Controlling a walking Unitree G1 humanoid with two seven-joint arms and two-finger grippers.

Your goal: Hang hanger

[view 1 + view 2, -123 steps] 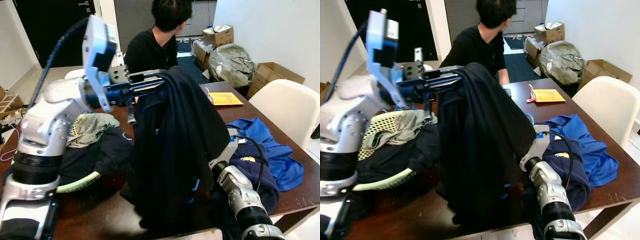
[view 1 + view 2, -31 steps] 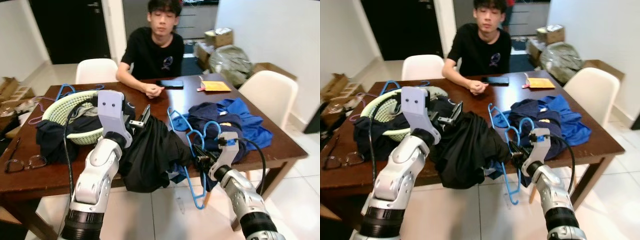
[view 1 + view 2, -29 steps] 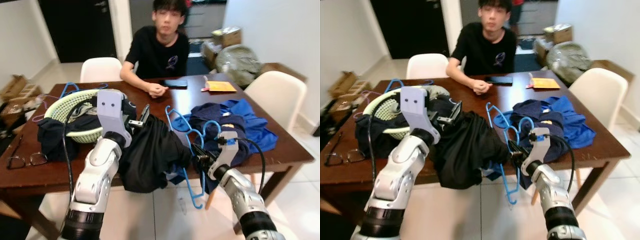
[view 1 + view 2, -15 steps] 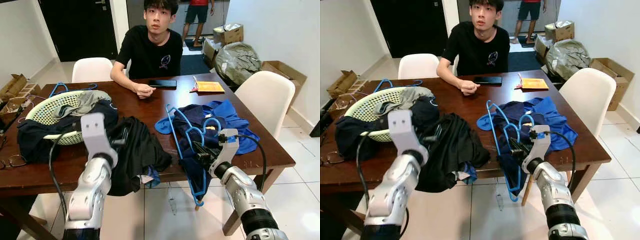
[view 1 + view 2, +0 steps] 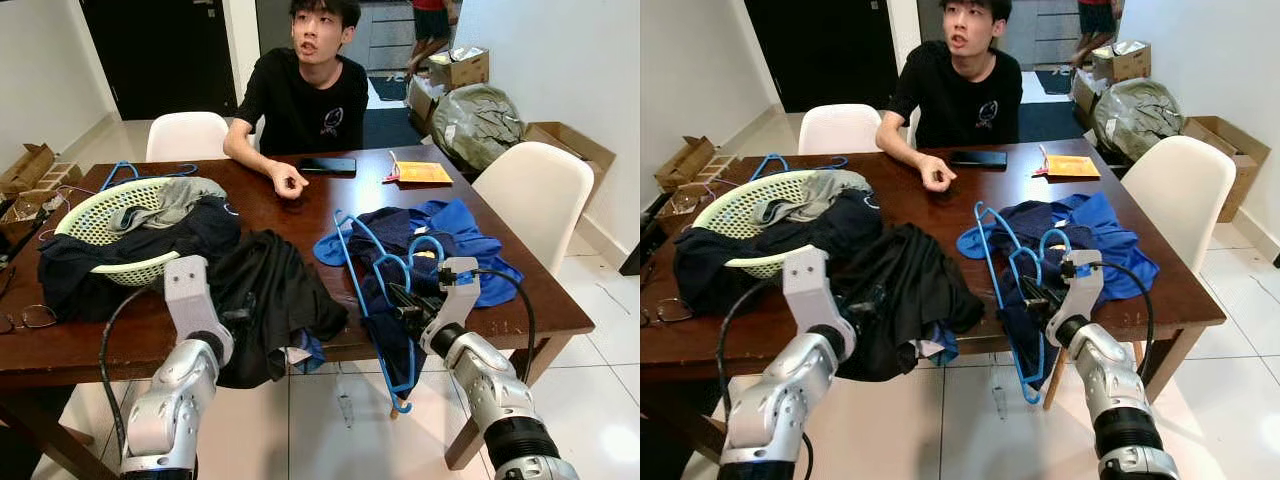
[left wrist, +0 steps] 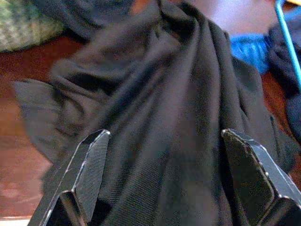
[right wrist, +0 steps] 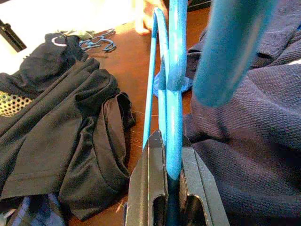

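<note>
The blue hanger (image 5: 372,290) is in your right pincer (image 5: 403,303), standing on edge at the front right part of the desk (image 5: 300,215), its lower end dipping below the desk edge. In the right wrist view you can see both fingers (image 7: 149,174) clenched on the hanger's blue bar, with a dark navy garment (image 7: 244,160) just beside them. That navy piece lies on a brighter blue shirt (image 5: 470,235) spread toward the desk's right side.

Your left pincer (image 6: 164,179) sits low at the front edge of the desk, released: its two fingers (image 6: 87,165) stand wide apart over a black garment (image 5: 265,300), which is heaped on the desk and spills over the front edge. You cannot tell whether the tips touch the cloth.

To your left a pale green basket (image 5: 95,215) holds grey and dark clothing, with more blue hangers (image 5: 135,172) behind it. A pair of glasses (image 5: 25,320) lies near the left edge. Across the desk a person in a black T-shirt (image 5: 300,95) sits with one hand on the wood, beside a phone (image 5: 327,166) and a yellow envelope (image 5: 420,173).
</note>
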